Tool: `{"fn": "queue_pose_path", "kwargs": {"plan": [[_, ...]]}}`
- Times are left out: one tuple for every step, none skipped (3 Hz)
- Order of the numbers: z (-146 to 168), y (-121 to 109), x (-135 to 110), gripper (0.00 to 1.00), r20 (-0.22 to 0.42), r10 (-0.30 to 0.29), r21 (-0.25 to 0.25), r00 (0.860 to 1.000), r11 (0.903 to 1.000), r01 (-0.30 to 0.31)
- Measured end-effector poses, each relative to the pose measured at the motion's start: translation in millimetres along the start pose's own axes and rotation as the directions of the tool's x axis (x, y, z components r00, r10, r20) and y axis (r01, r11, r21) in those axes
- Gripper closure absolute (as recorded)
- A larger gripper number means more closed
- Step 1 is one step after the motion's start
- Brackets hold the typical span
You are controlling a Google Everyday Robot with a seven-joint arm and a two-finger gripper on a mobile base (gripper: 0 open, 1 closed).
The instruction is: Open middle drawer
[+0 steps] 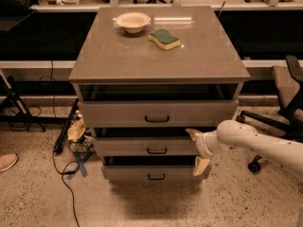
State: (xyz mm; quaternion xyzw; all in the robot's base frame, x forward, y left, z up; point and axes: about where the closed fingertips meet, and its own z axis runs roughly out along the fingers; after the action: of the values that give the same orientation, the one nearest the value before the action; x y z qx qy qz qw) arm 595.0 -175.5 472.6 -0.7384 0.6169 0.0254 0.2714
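Note:
The middle drawer is a grey-taupe flat front with a small black bar handle, set between a wider top drawer and a narrower bottom drawer. My gripper is at the right end of the middle drawer's front, on a white arm reaching in from the right. Its two cream fingers are spread apart vertically, one fingertip at the drawer's upper edge, the other below its lower edge. It holds nothing. The handle is about a hand's width to its left.
On the cabinet top lie a cream bowl and a green and yellow sponge. An office chair stands to the right. Cables, blue tape and clutter lie on the floor to the left. A shoe shows at the left edge.

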Motion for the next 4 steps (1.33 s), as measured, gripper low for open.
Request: {"fn": "queue_pose_path", "kwargs": {"plan": [[24.4, -17.9, 9.5, 0.0, -0.025, 0.011, 0.026, 1.0, 0.9996, -0.01], [44.0, -33.2, 17.7, 0.0, -0.073, 0.025, 0.049, 0.997, 0.9985, -0.022], [60.9, -37.5, 31.4, 0.0, -0.126, 0.058, 0.05, 0.99, 0.9974, -0.052], [70.7, -31.8, 47.6, 0.0, -0.171, 0.096, 0.036, 0.981, 0.9952, -0.091]]}}
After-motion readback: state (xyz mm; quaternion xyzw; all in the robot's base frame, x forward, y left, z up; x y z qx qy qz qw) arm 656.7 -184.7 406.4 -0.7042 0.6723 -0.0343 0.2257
